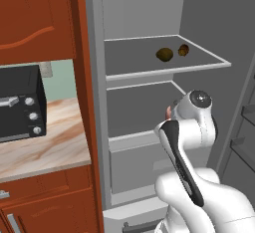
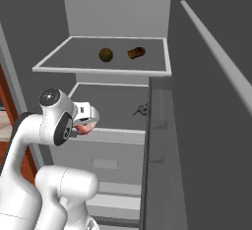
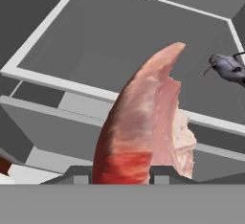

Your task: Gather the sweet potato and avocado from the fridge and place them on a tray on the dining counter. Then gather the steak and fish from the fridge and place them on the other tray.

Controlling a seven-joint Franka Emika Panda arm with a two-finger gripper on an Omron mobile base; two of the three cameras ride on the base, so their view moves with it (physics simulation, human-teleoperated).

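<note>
The fridge (image 1: 94, 102) stands open. On its upper shelf lie the round green-brown avocado (image 1: 164, 54) (image 2: 106, 54) and, to its right, the reddish-brown sweet potato (image 1: 184, 50) (image 2: 136, 52). My gripper (image 2: 84, 122) (image 3: 119, 173) hangs in front of the middle shelf, shut on the red-pink steak (image 3: 143, 122) (image 2: 82, 129), which stands up between the fingers. A sliver of the steak (image 1: 169, 111) shows behind my wrist. The grey fish (image 2: 142, 109) (image 3: 228, 67) lies on the middle shelf, to the right of and beyond the gripper.
The open fridge door (image 2: 206, 126) with its shelves rises close on the right. Left of the fridge are red-brown cabinets (image 1: 35, 18) and a wall counter (image 1: 45, 150) bearing a black toaster oven (image 1: 20, 105). A drawer front (image 2: 106, 162) sits below the middle shelf.
</note>
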